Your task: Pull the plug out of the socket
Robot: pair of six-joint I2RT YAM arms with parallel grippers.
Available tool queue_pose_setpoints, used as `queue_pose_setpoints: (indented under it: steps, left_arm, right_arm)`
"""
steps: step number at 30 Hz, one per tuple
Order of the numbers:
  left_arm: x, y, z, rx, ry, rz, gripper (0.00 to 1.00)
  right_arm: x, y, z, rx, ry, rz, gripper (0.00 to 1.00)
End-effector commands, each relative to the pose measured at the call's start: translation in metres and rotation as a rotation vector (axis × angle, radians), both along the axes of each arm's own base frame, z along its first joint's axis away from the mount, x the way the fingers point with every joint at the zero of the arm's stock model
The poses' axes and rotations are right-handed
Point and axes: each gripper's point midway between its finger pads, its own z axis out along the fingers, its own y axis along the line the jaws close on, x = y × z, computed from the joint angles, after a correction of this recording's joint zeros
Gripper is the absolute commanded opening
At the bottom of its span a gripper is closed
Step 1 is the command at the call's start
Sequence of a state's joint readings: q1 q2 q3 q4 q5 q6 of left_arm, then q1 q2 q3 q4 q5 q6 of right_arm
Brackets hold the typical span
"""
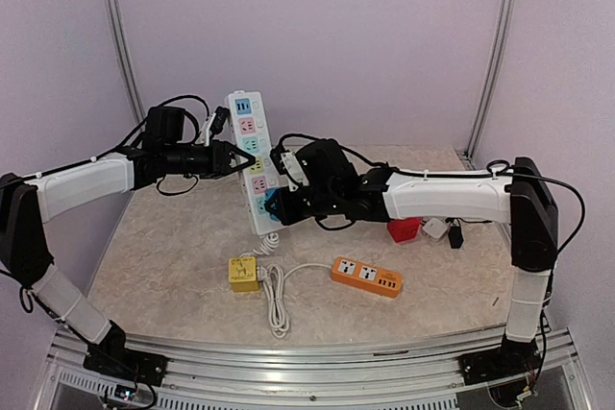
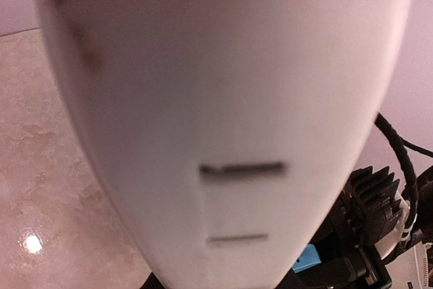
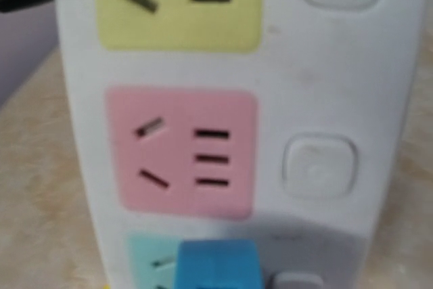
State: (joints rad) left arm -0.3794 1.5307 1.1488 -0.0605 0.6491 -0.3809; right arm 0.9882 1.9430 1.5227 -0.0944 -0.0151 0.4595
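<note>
Top cam: white strip [image 1: 252, 165] is held up above the table, tilted, coloured sockets facing the cam. L gripper [image 1: 236, 158] comes in from the left, tips at the strip's left edge about halfway up. They are clamped on it. R gripper [image 1: 278, 206] is at the strip's lower right, right at the blue plug [image 1: 271, 205], which sits in a low socket. Can't tell if its fingers are closed on the plug. Nearer the bases: yellow cube [image 1: 243, 274], white cable [image 1: 277, 290] looped just beside it, orange strip [image 1: 366, 276] to the right. Red block [image 1: 404, 229] is under the R arm.

L wrist cam: strip [image 2: 223, 99] fills nearly the whole frame, blurred, two dark slots visible. Own fingertips just show at the bottom edge, closed on the strip. Table [image 2: 40, 167] on the left. Low right: black R arm parts [image 2: 372, 201] and a blue corner of the plug [image 2: 308, 259].

R wrist cam: strip face [image 3: 325, 79] close up. Yellow socket [image 3: 179, 11] on top, pink socket [image 3: 183, 153] below it, both empty. Teal socket [image 3: 149, 258] at the bottom edge with the plug [image 3: 216, 265] seated in it. White switch [image 3: 319, 166] sits beside the pink socket. Own fingers are out of frame.
</note>
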Motion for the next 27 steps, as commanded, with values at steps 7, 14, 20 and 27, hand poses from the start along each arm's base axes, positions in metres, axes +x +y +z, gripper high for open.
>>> queue_pose_setpoints:
  steps: [7,14,20,27]
  left_arm:
    - [0.000,0.006,0.013,0.011,-0.017,0.027,0.00]
    - [0.001,0.006,0.013,0.018,-0.018,0.031,0.00]
    - [0.000,0.006,0.014,0.016,-0.023,0.027,0.00]
    - [-0.002,0.005,0.017,0.006,-0.028,0.013,0.00]
  right_arm:
    - [0.035,-0.027,-0.011,-0.244,-0.121,-0.248,0.00]
    - [0.036,-0.030,-0.013,-0.247,-0.112,-0.262,0.00]
    - [0.030,-0.023,-0.009,-0.114,-0.054,-0.194,0.00]
    - [0.025,-0.016,-0.011,-0.094,-0.049,-0.147,0.00]
